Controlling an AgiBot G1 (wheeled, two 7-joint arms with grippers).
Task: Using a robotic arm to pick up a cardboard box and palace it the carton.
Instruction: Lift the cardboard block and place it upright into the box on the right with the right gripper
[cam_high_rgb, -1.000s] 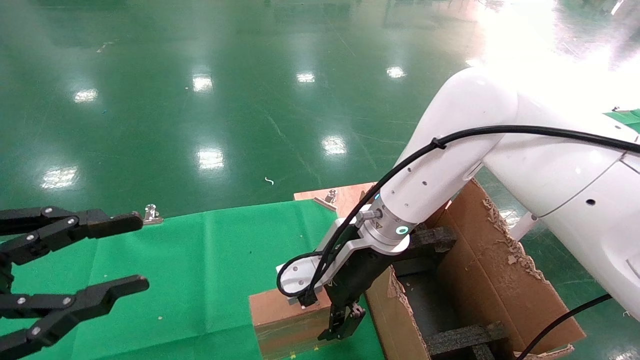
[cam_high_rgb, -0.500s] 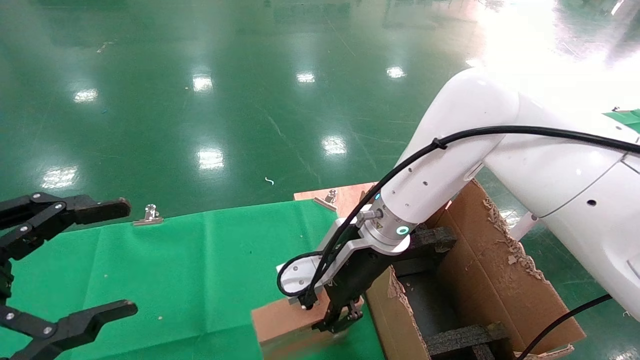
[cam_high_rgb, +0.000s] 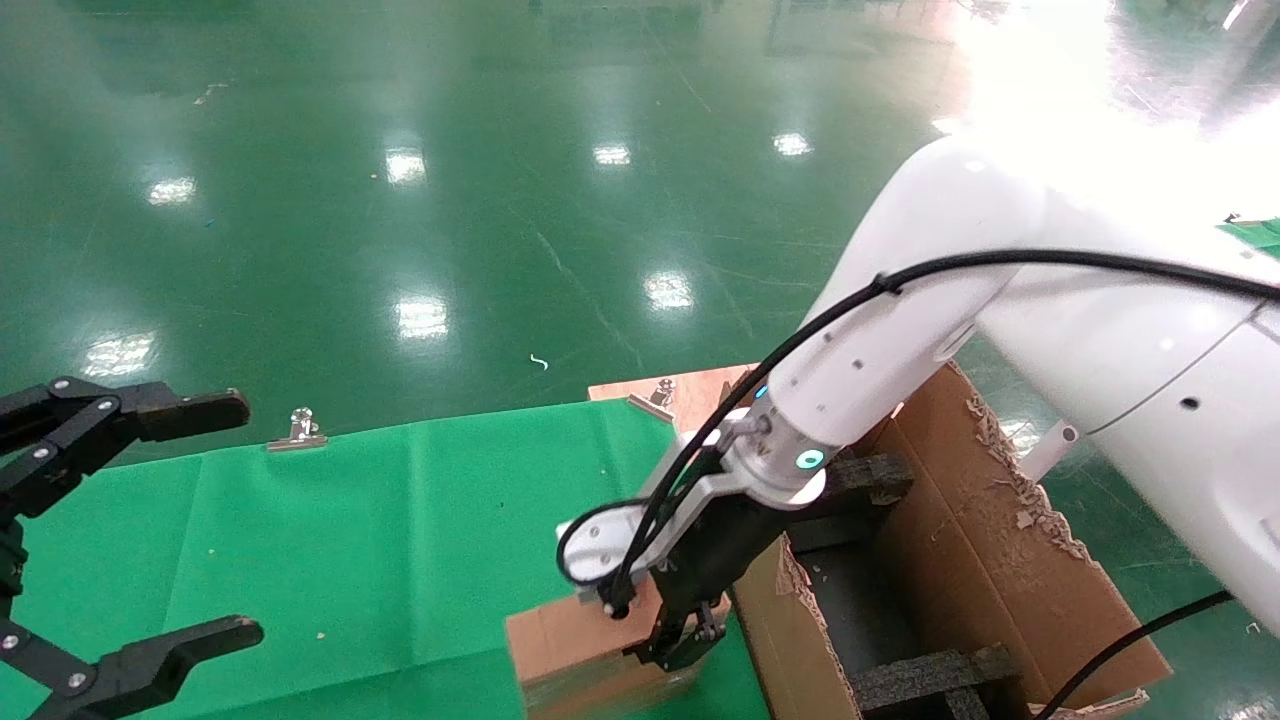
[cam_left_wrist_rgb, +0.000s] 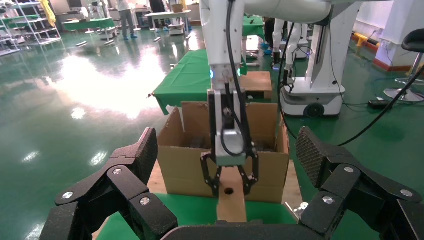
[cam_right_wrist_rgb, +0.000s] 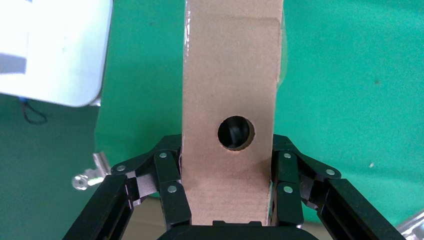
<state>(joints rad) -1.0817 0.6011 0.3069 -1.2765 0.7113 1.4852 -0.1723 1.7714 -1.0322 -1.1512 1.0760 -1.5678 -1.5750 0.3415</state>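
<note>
Head view: one cardboard box (cam_high_rgb: 570, 650) sits on the green cloth (cam_high_rgb: 400, 520) just beside one carton (cam_high_rgb: 960, 560), whose inside shows black foam inserts (cam_high_rgb: 930, 675). The robotic arm (cam_high_rgb: 900, 330) reaches down, its right gripper (cam_high_rgb: 675, 640) clamped on the box. The left gripper (cam_high_rgb: 120, 540) hangs spread wide at the left edge.

Left wrist view: the right gripper (cam_left_wrist_rgb: 229, 176) squeezes the box (cam_left_wrist_rgb: 231, 200) in front of the carton (cam_left_wrist_rgb: 190, 160).

Right wrist view: two fingers (cam_right_wrist_rgb: 167, 185) press both sides of the box (cam_right_wrist_rgb: 231, 100), beside its single round hole (cam_right_wrist_rgb: 235, 132).
</note>
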